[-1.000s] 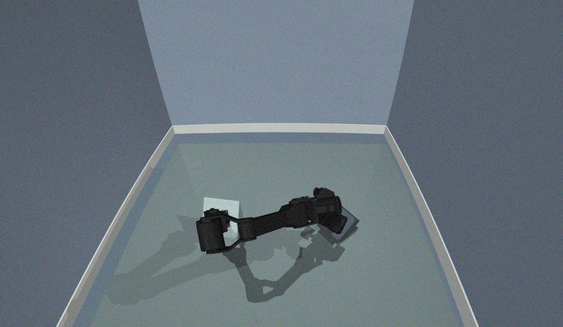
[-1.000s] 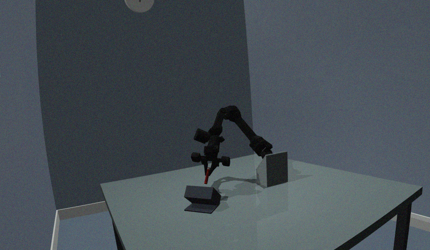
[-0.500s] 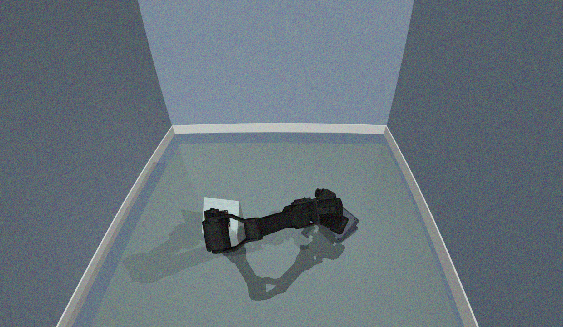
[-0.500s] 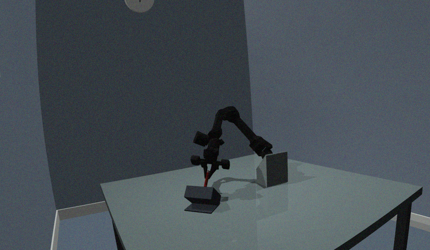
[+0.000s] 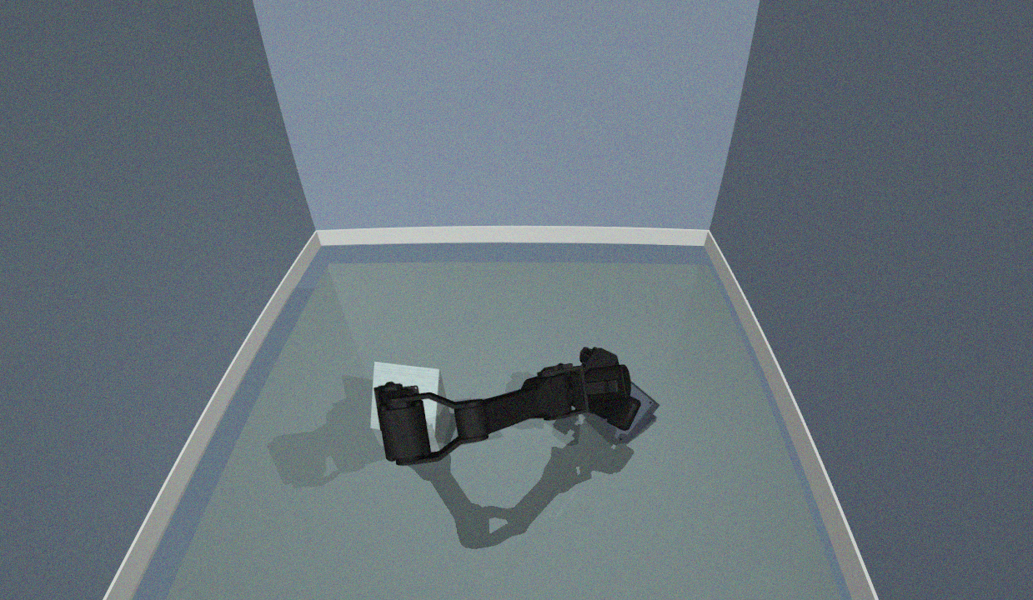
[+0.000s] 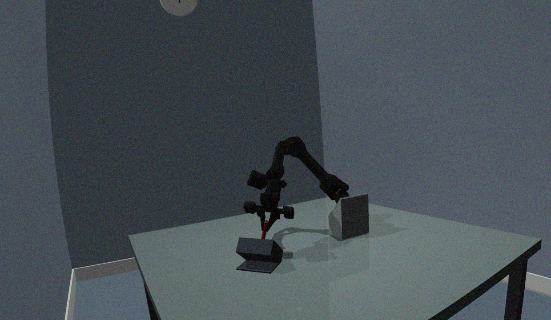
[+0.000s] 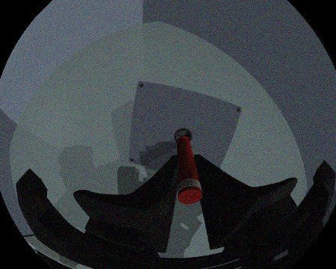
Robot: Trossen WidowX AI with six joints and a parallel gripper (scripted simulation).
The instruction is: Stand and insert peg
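Dark fingers point(image 6: 265, 228) pinch a tilted red peg point(image 6: 263, 230) point(image 7: 187, 161), banded end up. Its lower end is at the hole point(image 7: 178, 129) in the sloped panel point(image 5: 642, 412) point(image 6: 258, 246) point(image 7: 183, 108), near the surface's point(image 5: 579, 522) point(image 6: 388, 270) point(image 7: 101, 67) left edge in the exterior view; how deep is unclear.

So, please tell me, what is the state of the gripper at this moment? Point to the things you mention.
Gripper point(image 6: 265, 229) point(image 7: 186, 160): closed, holding the red peg point(image 6: 263, 232) point(image 7: 187, 161) between its fingers.

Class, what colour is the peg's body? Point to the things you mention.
Red; the peg point(image 6: 263, 232) point(image 7: 187, 161) shows best in the wrist view.
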